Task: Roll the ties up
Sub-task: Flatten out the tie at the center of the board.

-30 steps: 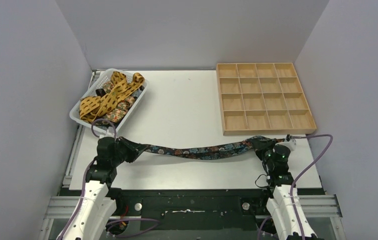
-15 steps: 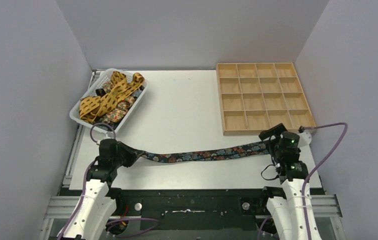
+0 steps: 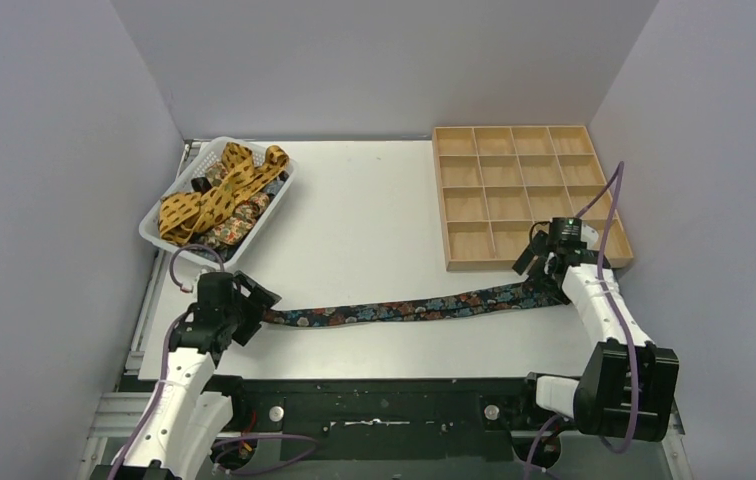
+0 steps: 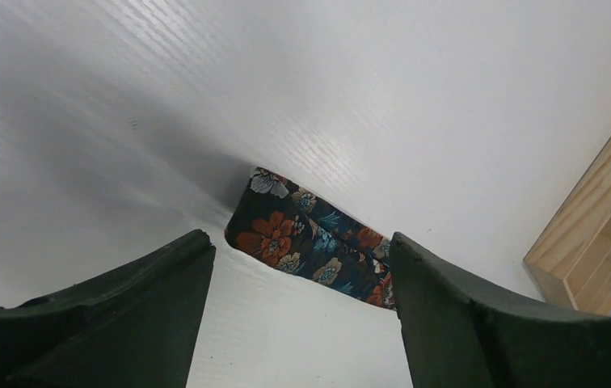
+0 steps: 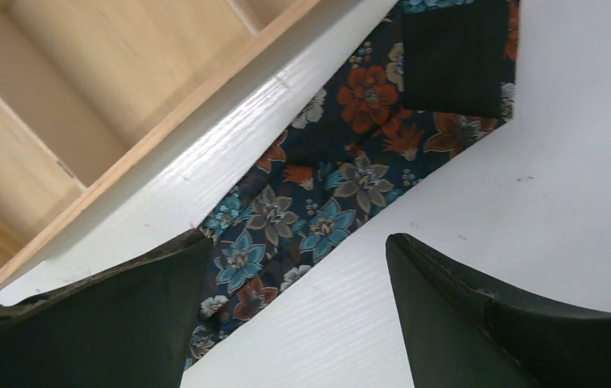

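A white table (image 3: 374, 200) fills the floor of a grey-walled booth, and a wooden tray (image 3: 524, 195) of square compartments sits at its far right. One floral tie (image 3: 404, 308) lies flat and stretched out on the table, nearer than the tray's near edge. Its long axis runs left to right, rising slightly toward the tray. Its broader end points at the tray's near right corner and stops just beside that edge, while its narrow end lies well to the left of the tray. The right gripper (image 5: 298, 242) hangs over the broader end with its jaws spread wide, holding nothing. The left gripper (image 4: 296, 242) is at the narrow end, also wide apart and empty. Far left of the tray, a basket (image 3: 154, 225) holds a heap of yellow ties (image 3: 219, 190)
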Motion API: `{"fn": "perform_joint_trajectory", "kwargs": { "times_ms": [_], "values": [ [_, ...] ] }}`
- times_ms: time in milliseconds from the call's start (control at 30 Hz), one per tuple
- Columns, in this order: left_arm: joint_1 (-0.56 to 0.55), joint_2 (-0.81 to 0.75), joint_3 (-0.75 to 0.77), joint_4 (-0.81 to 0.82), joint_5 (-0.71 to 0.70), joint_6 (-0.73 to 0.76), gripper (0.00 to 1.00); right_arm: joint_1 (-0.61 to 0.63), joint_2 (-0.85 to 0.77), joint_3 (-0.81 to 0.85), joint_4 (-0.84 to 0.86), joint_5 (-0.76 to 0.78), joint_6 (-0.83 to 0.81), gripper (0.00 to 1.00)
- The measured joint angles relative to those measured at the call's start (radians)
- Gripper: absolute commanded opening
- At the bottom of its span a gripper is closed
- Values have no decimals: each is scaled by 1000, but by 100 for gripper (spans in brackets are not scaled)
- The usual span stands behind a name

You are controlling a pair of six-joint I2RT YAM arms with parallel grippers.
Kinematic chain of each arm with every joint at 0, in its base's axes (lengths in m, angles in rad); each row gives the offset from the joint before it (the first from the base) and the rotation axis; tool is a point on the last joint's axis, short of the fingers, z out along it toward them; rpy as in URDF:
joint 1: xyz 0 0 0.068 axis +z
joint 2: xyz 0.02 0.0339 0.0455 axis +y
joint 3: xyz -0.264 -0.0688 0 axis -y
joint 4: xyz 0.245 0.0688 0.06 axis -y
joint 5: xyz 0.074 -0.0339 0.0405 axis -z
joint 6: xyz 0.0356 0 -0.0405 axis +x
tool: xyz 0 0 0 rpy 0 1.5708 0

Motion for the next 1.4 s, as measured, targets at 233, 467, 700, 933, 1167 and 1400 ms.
{"fn": "perform_joint_trajectory", "kwargs": {
  "times_ms": [233,467,700,933,1167,1400],
  "values": [
    [1,-12,111,-97,-55,0,83,-55,52,-16,39,-20,-55,61],
    [4,-42,170,-112,-55,26,85,-77,117,-111,206,-138,-50,59],
    [5,-31,171,-108,-2,72,85,-134,200,-105,328,-79,-19,59],
    [5,-4,167,-75,60,90,85,-292,237,-102,447,-65,-11,65],
    [5,42,72,36,138,89,85,-290,180,-46,323,-126,-50,79],
    [5,112,-61,173,212,90,83,10,-50,-42,391,-359,-75,69]
  ]
}}
